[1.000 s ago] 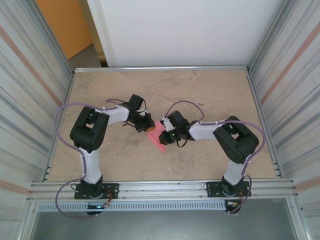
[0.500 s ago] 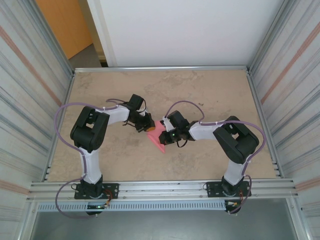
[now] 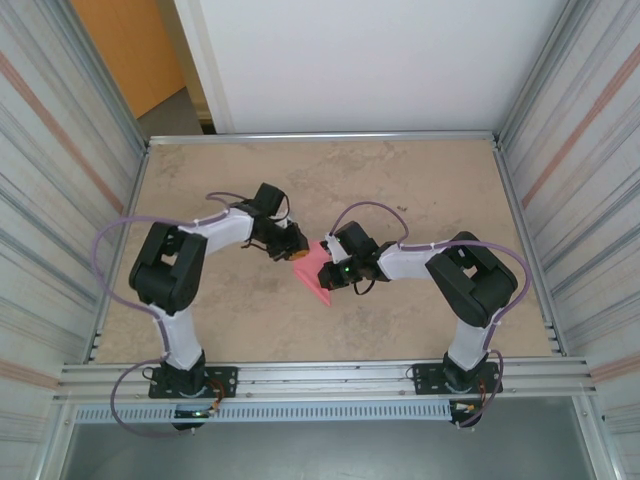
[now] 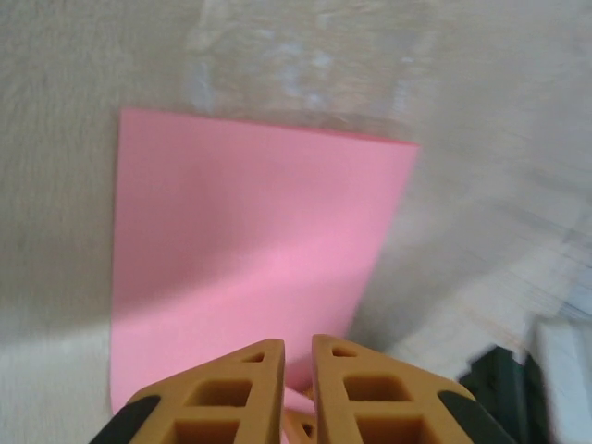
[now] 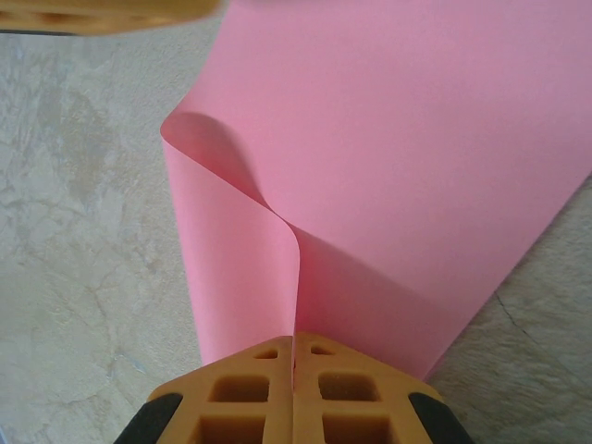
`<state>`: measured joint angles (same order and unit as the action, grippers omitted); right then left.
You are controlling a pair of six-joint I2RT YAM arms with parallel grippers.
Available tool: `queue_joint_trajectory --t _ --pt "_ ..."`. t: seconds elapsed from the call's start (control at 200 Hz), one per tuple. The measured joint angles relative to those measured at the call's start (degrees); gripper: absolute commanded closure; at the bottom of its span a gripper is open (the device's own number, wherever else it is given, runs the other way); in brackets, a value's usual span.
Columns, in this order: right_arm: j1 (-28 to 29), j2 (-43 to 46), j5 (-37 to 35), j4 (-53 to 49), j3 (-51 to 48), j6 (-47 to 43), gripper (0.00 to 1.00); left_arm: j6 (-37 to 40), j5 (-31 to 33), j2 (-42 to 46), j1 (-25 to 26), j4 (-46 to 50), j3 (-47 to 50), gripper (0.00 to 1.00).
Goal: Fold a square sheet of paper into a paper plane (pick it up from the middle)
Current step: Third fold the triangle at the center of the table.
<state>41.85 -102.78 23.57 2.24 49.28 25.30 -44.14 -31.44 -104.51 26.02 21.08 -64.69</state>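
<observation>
1. On the floor of the metal-walled cell: table (image 3: 420, 180), beige and marbled, framed by aluminium rails.
2. Along the near edge, left side: left arm (image 3: 170, 270), black and white, with a purple cable looping out. It is bent at the elbow and reaches inward to the middle of the table.
3. Along the near edge, right side: right arm (image 3: 470, 275), of the same build, reaching inward from the opposite side.
4. Middle of the table, between the two wrists: sheet of paper (image 3: 315, 272), pink. The left wrist view shows a plain flat panel (image 4: 250, 250) lying over the table. In the right wrist view (image 5: 398, 166), one flap bows up in a soft, uncreased curl.
5. At the sheet's upper left edge: left gripper (image 3: 297, 254), orange fingers. The left wrist view shows its jaws parted by a narrow gap (image 4: 298, 347), with the paper's edge at their tips.
6. At the sheet's right side: right gripper (image 3: 330, 272), orange fingers. Its jaws are pressed together (image 5: 294, 344), pinching the paper where the curl begins.
</observation>
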Motion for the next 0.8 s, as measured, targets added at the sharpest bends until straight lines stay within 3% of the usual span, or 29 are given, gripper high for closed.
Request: queue_joint_trajectory --t 0.125,0.281,0.802 --pt "0.0 0.0 0.0 0.0 0.0 0.0 1.0 -3.78 -0.61 5.27 1.18 -3.72 5.95 0.84" --pt "0.0 -0.07 0.02 -0.02 0.04 0.0 1.0 -7.56 -1.92 5.35 3.76 -6.51 11.32 0.87" --pt "0.0 -0.37 0.04 -1.03 0.79 0.0 1.0 -11.89 -1.49 4.02 6.1 -9.92 13.46 0.89"
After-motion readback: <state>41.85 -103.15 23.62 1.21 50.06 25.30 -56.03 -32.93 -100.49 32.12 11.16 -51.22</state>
